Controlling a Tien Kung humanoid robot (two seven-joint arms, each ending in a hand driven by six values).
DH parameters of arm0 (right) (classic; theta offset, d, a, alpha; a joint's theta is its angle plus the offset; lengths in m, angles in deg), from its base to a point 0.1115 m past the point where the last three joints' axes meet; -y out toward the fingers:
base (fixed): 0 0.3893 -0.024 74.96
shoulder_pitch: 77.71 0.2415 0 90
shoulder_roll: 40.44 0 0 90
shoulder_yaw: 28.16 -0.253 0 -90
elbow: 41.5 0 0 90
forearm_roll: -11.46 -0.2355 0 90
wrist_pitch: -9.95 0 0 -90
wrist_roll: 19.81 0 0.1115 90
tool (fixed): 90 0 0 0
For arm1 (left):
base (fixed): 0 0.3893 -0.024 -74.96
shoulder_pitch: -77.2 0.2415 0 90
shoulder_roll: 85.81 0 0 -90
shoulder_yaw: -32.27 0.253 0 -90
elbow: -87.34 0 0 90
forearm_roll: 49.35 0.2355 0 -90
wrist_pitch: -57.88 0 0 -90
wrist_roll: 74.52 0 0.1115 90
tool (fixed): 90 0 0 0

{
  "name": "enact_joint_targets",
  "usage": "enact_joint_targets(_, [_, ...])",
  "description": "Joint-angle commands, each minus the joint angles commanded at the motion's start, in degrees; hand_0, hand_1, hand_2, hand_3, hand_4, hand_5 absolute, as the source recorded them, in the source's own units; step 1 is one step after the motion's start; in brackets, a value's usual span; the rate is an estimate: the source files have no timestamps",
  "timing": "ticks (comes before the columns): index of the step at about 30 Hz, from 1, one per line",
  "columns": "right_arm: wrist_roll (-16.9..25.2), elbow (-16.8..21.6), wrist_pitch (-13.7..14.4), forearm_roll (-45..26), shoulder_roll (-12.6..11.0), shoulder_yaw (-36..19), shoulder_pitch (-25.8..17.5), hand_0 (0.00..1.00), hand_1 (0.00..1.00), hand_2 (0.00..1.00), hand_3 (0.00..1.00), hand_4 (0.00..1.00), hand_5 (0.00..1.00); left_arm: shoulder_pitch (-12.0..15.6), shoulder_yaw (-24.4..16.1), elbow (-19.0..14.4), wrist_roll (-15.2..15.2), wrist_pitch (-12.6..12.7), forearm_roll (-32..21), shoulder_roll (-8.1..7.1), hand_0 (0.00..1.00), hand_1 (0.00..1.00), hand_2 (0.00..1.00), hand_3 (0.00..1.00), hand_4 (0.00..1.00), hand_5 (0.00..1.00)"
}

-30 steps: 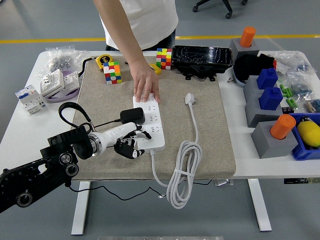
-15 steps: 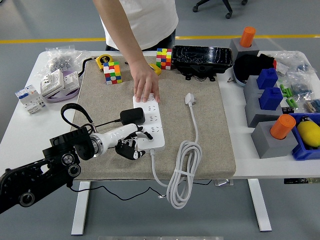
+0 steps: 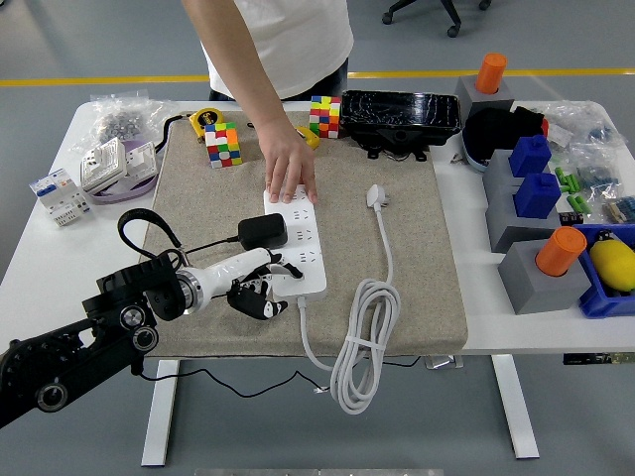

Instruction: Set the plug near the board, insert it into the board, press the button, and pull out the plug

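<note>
Button-pressing is looking underway: left hand (image 3: 260,294), fingers curled and gripping nothing, is hovering at the board (image 3: 295,241)'s lower-left end beside the seated plug (image 3: 263,231); pulling comes next.

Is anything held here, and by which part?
The left hand grasps nothing; the person's hand presses flat on the power strip's far end.

A white table (image 3: 69,253) carries a grey felt mat (image 3: 417,258) across its middle, under the left hand (image 3: 256,294). Left of the hand and farther off, white wall sockets (image 3: 117,162), a small breaker (image 3: 56,194) and a bag of small parts (image 3: 117,119) lie on the bare top. Well to the hand's right stand grey blocks (image 3: 541,278) with orange cylinders (image 3: 561,249), blue blocks (image 3: 537,194) and a blue bin (image 3: 605,297). A black case (image 3: 401,117) sits at the far edge.
</note>
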Motion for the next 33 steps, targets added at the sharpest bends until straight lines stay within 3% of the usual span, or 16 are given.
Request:
enact_joint_targets(5, [0.0, 0.0, 0.0, 0.0, 0.2, -0.2, -0.1, 0.674, 0.676, 0.672, 0.588, 0.984, 0.529, 0.4, -2.1, 0.5, -3.7, 3.7, -2.8, -0.09, 0.127, 0.046, 0.179, 0.618, 0.710, 0.010])
enact_joint_targets(8, [0.0, 0.0, 0.0, 0.1, 0.4, -0.3, -0.1, 0.674, 0.676, 0.672, 0.588, 0.984, 0.529, 0.5, -2.5, 2.1, -7.2, 8.7, -2.3, 0.03, 0.127, 0.046, 0.179, 0.618, 0.710, 0.010])
enact_joint_targets(9, [0.0, 0.0, 0.0, 0.1, 0.4, -0.3, -0.1, 0.673, 0.677, 0.672, 0.588, 0.984, 0.529, 0.5, -2.6, 2.3, -7.9, 10.1, -2.6, 0.08, 0.206, 0.130, 0.264, 0.600, 0.728, 0.080])
enact_joint_targets(14, [0.0, -0.1, 0.0, 0.0, 0.8, -0.5, -0.4, 0.673, 0.677, 0.672, 0.588, 0.984, 0.529, 0.2, -2.8, 4.9, -12.0, 17.2, -2.0, 1.28, 0.206, 0.130, 0.264, 0.600, 0.728, 0.080])
enact_joint_targets(15, [0.0, -0.1, 0.0, 0.0, 0.8, -0.6, -0.5, 0.676, 0.676, 0.672, 0.588, 0.984, 0.529, 0.0, -2.7, 5.3, -12.4, 17.9, -0.9, 1.53, 0.410, 0.503, 0.523, 0.595, 0.806, 0.123])
enact_joint_targets(18, [0.0, -0.1, 0.0, -0.1, 0.9, -0.6, -0.5, 0.676, 0.676, 0.672, 0.588, 0.984, 0.529, -0.7, -2.3, 6.9, -13.9, 20.4, 1.8, 2.49, 0.410, 0.503, 0.523, 0.595, 0.806, 0.123])
enact_joint_targets(20, [0.1, -0.1, 0.0, -0.1, 1.0, -0.8, -0.5, 0.676, 0.676, 0.672, 0.588, 0.984, 0.529, -1.3, -1.8, 8.2, -13.9, 20.9, 4.2, 3.14, 0.410, 0.503, 0.523, 0.595, 0.806, 0.123])
enact_joint_targets(21, [0.1, -0.1, 0.0, -0.1, 1.0, -0.8, -0.5, 0.675, 0.677, 0.672, 0.588, 0.985, 0.530, -1.7, -1.5, 8.9, -13.8, 21.0, 5.3, 3.42, 0.748, 0.794, 0.766, 0.789, 0.998, 0.241])
enact_joint_targets(26, [0.0, -0.1, -0.1, -0.1, 1.2, -0.9, -0.4, 0.675, 0.677, 0.672, 0.588, 0.985, 0.530, -3.2, 0.3, 12.0, -10.4, 18.8, 8.1, 4.38, 0.748, 0.794, 0.766, 0.789, 0.998, 0.241])
enact_joint_targets(27, [0.0, -0.1, -0.1, -0.1, 1.2, -0.9, -0.4, 0.677, 0.676, 0.671, 0.587, 0.985, 0.529, -3.4, 0.6, 12.5, -10.0, 18.5, 8.2, 4.50, 0.815, 0.875, 0.869, 0.857, 0.998, 0.306])
enact_joint_targets(28, [0.1, -0.2, -0.1, -0.2, 1.2, -0.8, -0.4, 0.677, 0.676, 0.671, 0.587, 0.985, 0.529, -3.6, 1.1, 13.2, -9.4, 18.1, 8.5, 4.68, 0.815, 0.875, 0.869, 0.857, 0.998, 0.306])
enact_joint_targets(33, [0.1, -0.2, 0.0, -0.3, 1.3, -0.8, -0.5, 0.675, 0.676, 0.671, 0.587, 0.984, 0.529, -3.8, 2.4, 15.2, -9.6, 18.8, 8.9, 5.16, 0.802, 0.855, 0.853, 0.854, 0.998, 0.337])
